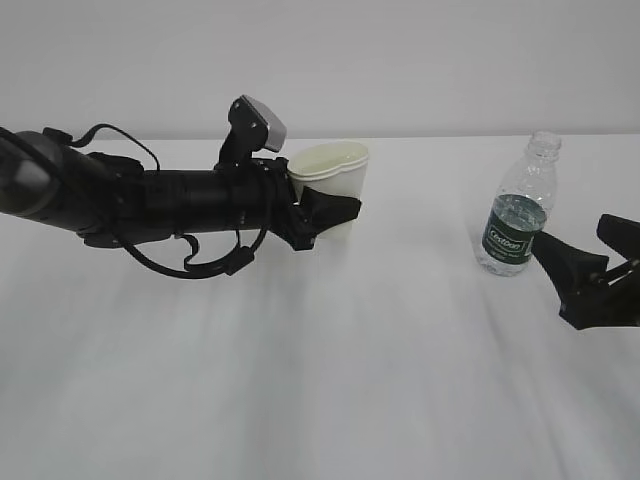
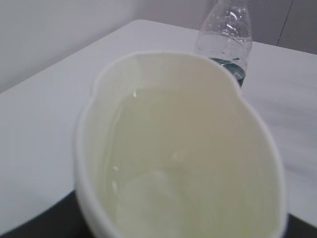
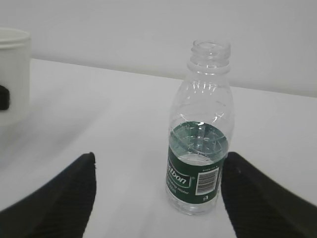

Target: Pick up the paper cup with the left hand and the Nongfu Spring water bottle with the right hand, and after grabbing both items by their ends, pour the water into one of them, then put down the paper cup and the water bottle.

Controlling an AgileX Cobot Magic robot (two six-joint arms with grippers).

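The paper cup fills the left wrist view, its rim squeezed out of round, with what looks like a little clear water pooled at the bottom. The left hand has its jaws clamped on the cup's wall near the counter's back edge. The right hand stands with jaws wide apart, just beside the water bottle but not touching it, toward the counter's right edge. The bottle stands upright, capless, partly filled. Judging from this, the cup is grasped, the pour is done and the bottle is set down, while setting down the cup remains.
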